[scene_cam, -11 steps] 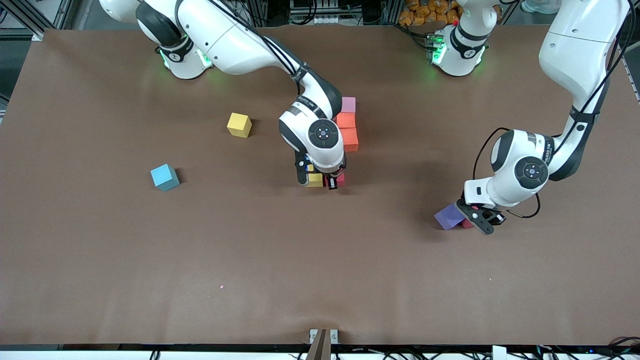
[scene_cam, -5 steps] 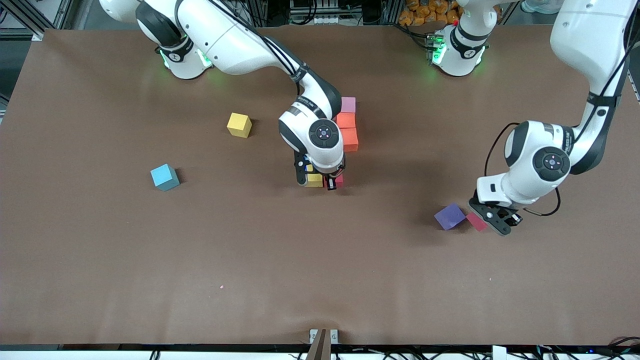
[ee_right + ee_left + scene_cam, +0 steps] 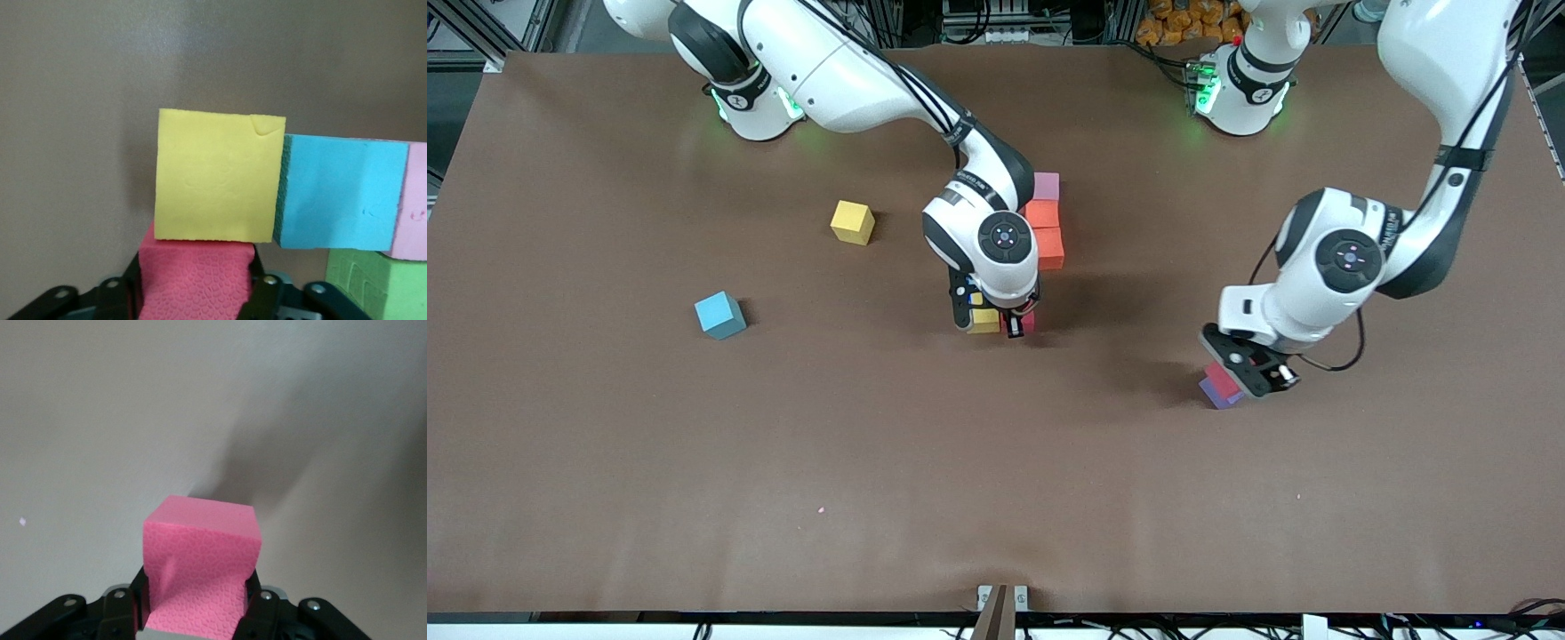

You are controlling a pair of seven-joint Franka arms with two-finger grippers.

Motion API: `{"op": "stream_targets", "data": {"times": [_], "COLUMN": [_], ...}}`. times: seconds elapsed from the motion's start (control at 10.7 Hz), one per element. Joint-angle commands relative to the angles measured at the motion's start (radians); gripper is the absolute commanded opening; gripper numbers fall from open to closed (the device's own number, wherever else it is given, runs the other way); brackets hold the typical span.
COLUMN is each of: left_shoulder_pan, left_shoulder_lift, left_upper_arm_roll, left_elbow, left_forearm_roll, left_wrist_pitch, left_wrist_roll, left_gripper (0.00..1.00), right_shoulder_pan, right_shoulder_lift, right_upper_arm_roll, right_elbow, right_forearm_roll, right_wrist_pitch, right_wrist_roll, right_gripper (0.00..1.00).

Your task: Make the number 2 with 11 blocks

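My right gripper (image 3: pixel 1016 325) is down at the table, shut on a red block (image 3: pixel 1031 320) that sits against a yellow block (image 3: pixel 985 320). In the right wrist view the red block (image 3: pixel 197 280) is between the fingers and touches the yellow block (image 3: pixel 217 177), which adjoins a light blue block (image 3: pixel 340 193), with a pink block (image 3: pixel 415 200) and a green block (image 3: pixel 373 283) beyond. A pink block (image 3: pixel 1047 187) and two orange blocks (image 3: pixel 1042 214) (image 3: pixel 1049 248) form a column of the number 2; the arm hides the others. My left gripper (image 3: pixel 1249 373) is shut on a pink block (image 3: pixel 200 560) over a purple block (image 3: pixel 1213 395).
A loose yellow block (image 3: pixel 852 222) and a loose light blue block (image 3: pixel 719 315) lie toward the right arm's end of the brown table (image 3: pixel 871 462). A small bracket (image 3: pixel 1000 600) sits at the table edge nearest the front camera.
My left gripper has picked up the pink block from beside the purple block and now holds it over the purple block. My right gripper has stayed put.
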Motion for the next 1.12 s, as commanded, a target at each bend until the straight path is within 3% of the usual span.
{"op": "stream_targets", "data": {"times": [0.0, 0.47, 1.03], "left_shoulder_pan": [-0.004, -0.095, -0.185], "left_shoulder_lift": [0.021, 0.093, 0.117], "left_upper_arm_roll": [-0.034, -0.052, -0.050], "left_elbow": [0.020, 0.083, 0.070], "left_forearm_roll": [0.004, 0.010, 0.014], "left_wrist_pitch": [-0.016, -0.016, -0.012], "left_wrist_roll": [0.019, 0.085, -0.005], "left_gripper": [0.40, 0.40, 0.39], "right_shoulder_pan": [0.010, -0.018, -0.136], "right_shoulder_lift": [0.004, -0.033, -0.088], "right_upper_arm_roll": [-0.003, 0.010, 0.010], "right_elbow": [0.020, 0.049, 0.053], "right_forearm_roll": [-0.022, -0.011, -0.002], "right_wrist_pitch": [-0.016, -0.078, -0.147], "right_wrist_roll": [0.022, -0.005, -0.302], "right_gripper": [1.00, 1.00, 1.00]}}
